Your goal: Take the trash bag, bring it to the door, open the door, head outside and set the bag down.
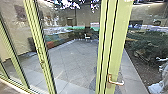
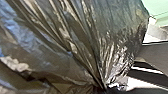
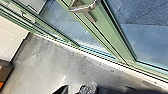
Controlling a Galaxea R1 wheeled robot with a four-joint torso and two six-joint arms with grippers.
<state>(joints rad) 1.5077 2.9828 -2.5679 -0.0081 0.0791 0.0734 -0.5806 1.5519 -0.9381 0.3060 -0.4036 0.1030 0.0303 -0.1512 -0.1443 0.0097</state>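
Note:
In the head view a glass door with a light green frame [image 1: 113, 45] stands in front of me, its metal lever handle [image 1: 115, 81] low on the right. The black trash bag [image 2: 75, 37] looms large in the left wrist view, its plastic gathered into tight folds where my left gripper [image 2: 103, 87] is shut on it. My right gripper [image 3: 75, 90] is open, its two dark tips apart with nothing between them. Across some floor from it, the door handle [image 3: 83, 9] shows on the green frame in the right wrist view, not touched by the gripper.
Beyond the glass lies a paved yard [image 1: 72, 60] with a white chair [image 1: 87, 37] far back and green shrubs [image 1: 147, 45] on the right. A pale sill [image 3: 100, 60] runs along the door's foot. A dark box [image 3: 5, 71] stands on the indoor floor.

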